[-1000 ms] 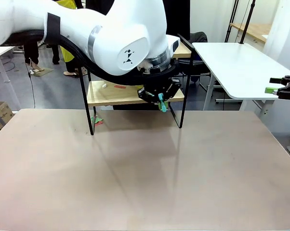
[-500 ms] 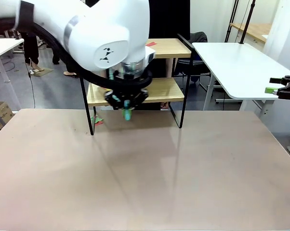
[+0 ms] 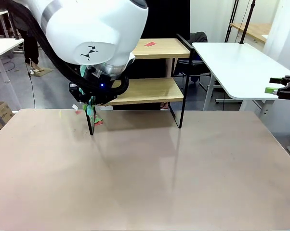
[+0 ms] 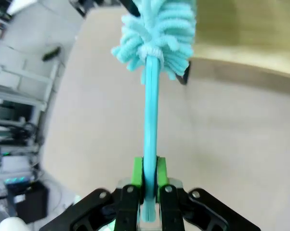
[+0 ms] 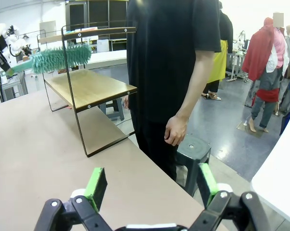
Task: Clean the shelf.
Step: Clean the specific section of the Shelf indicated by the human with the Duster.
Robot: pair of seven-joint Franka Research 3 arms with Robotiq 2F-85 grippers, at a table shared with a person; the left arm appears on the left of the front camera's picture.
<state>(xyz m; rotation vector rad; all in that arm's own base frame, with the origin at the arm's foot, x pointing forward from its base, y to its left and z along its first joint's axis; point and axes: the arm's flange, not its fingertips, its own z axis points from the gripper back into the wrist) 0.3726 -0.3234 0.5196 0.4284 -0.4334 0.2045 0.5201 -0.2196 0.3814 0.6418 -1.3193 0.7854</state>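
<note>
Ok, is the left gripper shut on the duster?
Shut: the left gripper presses both green pads against the teal duster handle.

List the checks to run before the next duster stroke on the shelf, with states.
1. Left gripper shut on duster: ok.
2. Duster head at shelf's end: ok.
3. Top board free of scraps: not ok, red scrap lies there.
4. Lower board clean: cannot tell, left arm hides part.
5. Right gripper clear of shelf: ok, open.
6. Person's hand off shelf: ok.
</note>
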